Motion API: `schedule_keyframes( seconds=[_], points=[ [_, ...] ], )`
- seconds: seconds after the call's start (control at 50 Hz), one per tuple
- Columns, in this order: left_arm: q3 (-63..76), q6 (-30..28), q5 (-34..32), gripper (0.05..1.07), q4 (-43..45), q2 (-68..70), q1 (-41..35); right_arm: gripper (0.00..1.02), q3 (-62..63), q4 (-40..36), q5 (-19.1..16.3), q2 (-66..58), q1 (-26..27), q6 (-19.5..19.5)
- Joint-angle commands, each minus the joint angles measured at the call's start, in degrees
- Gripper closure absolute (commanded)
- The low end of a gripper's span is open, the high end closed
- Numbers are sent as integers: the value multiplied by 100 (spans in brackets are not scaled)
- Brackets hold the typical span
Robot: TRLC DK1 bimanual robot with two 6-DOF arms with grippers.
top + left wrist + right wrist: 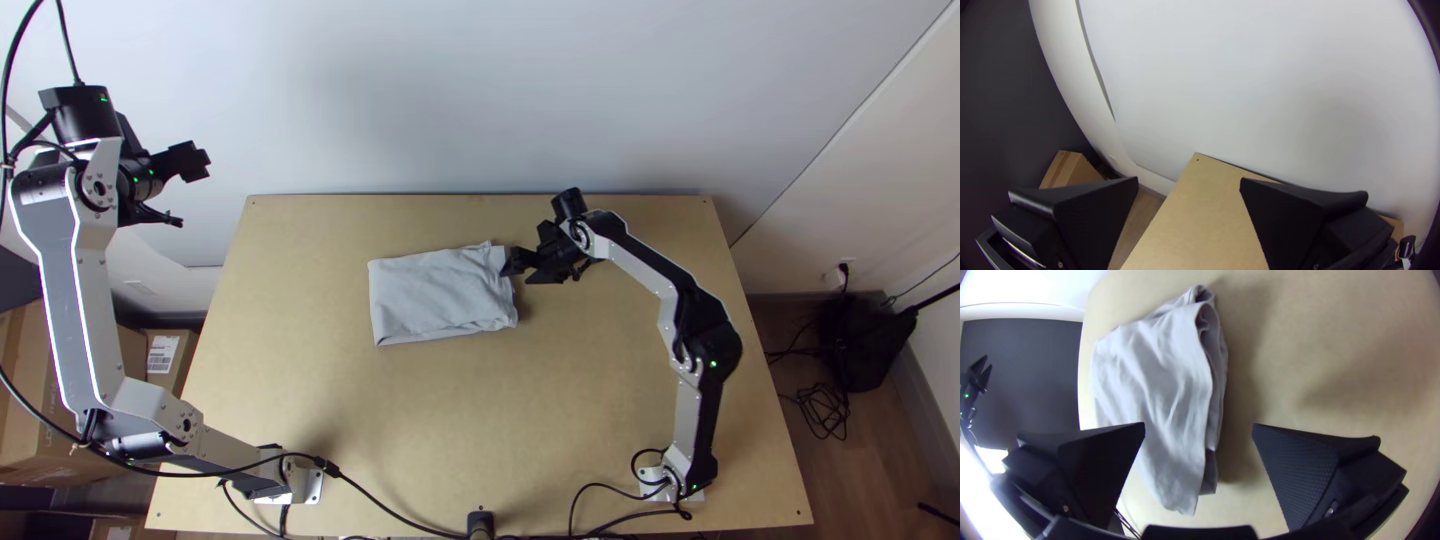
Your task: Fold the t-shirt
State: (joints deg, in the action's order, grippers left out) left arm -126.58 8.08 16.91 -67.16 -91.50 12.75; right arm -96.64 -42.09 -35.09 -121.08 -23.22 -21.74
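Pale grey, the folded t-shirt lies on the table, the right gripper spread wide at one end. The left gripper, also wide, hangs beyond the table's edge; cardboard boxes stand alongside.

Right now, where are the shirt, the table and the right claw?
Shirt [440,293]: top view, middle of its upper layer.
Table [480,430]: top view, bare wood towards the near edge.
Right claw [1199,424]: right wrist view, midway between its fingertips.

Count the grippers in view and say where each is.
2. The left gripper appears at the top view's upper left, outside the table's outline; the right gripper is by the t-shirt's right end.
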Motion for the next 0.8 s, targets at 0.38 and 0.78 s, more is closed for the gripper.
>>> schedule_keyframes(
  seconds=[0.38,0.78],
  points=[
    [11,-333,-65,9,-43,194,535,22,-1604,-230,-182,-1515,-710,64],
    [11,-368,-135,9,71,80,632,100,-1173,-265,-200,-1164,-42,223]
  ],
)
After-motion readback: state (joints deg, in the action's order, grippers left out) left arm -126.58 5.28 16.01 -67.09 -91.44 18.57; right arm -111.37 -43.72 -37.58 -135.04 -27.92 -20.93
